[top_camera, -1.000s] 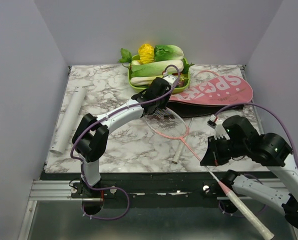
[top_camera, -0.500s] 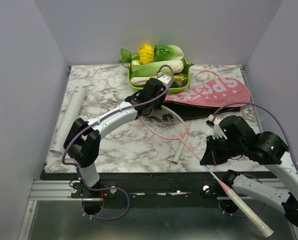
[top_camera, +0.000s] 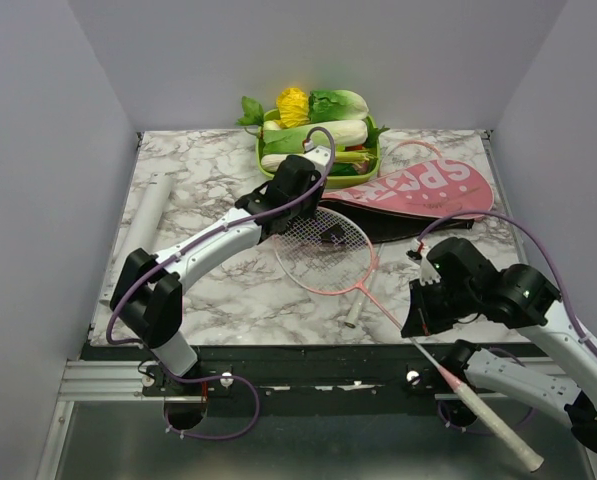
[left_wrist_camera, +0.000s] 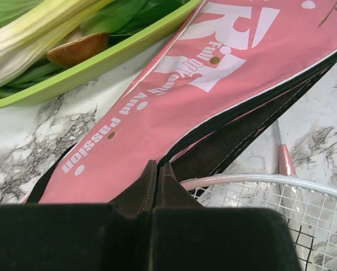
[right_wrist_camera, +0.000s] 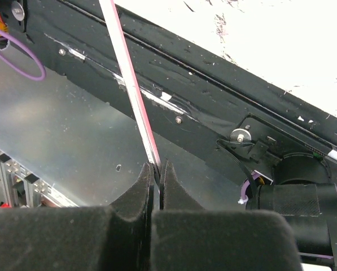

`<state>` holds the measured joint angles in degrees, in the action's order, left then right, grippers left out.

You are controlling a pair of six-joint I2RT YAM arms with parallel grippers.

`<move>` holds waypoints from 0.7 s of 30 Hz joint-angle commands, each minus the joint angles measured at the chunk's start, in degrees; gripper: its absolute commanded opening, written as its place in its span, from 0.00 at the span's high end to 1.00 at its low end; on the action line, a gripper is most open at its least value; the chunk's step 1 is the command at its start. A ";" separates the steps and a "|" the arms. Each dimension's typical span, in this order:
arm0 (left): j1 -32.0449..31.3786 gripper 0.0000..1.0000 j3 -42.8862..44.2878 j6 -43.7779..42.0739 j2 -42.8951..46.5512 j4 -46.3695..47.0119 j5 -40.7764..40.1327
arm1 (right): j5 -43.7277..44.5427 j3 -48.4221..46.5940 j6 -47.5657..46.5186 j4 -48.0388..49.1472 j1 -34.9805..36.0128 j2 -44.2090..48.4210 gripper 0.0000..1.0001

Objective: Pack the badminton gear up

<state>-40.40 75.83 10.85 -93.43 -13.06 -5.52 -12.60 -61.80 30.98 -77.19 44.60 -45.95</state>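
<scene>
The pink cover bag (top_camera: 423, 187) with white lettering lies at the back right, its black-lined mouth open toward the middle. My left gripper (top_camera: 316, 212) is shut on the bag's zipper edge (left_wrist_camera: 174, 155); the pink face (left_wrist_camera: 213, 84) fills the left wrist view. A racket head (top_camera: 323, 250) with a pink-white frame lies just in front of the mouth and shows in the left wrist view (left_wrist_camera: 270, 183). Its shaft runs off the near table edge. My right gripper (top_camera: 415, 322) is shut on that shaft (right_wrist_camera: 131, 90); the pale handle (top_camera: 493, 425) hangs below the table. A second pale handle (top_camera: 355, 305) lies beside the shaft. A long white tube (top_camera: 140, 238) lies at the left.
A green tray (top_camera: 268, 170) of vegetables stands at the back centre, right behind the bag and my left wrist; its rim shows in the left wrist view (left_wrist_camera: 117, 59). Grey walls enclose the table. The black front rail (right_wrist_camera: 224, 101) and metal frame lie below my right gripper.
My left gripper has moved left and up with the bag's edge in it, and the bag has shifted left. The racket head has slid left; the right gripper has shifted slightly with the shaft.
</scene>
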 commanded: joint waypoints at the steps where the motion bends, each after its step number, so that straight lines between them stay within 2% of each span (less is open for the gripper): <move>1: -0.29 1.00 -0.33 -0.39 2.55 -1.62 0.69 | 3.99 0.89 2.16 -9.74 -0.30 0.25 0.99; 15: -0.29 1.00 1.07 -0.83 -0.26 -1.27 -0.46 | -3.66 -0.86 0.57 -10.18 -0.30 5.00 0.99; 21: -0.29 1.00 0.72 -0.48 0.09 -1.27 0.24 | 0.99 -2.01 1.97 -9.74 -0.30 3.24 0.99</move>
<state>-40.53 75.83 9.89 -93.54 -14.22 -5.54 -14.13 -61.67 31.62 -77.36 44.27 -41.76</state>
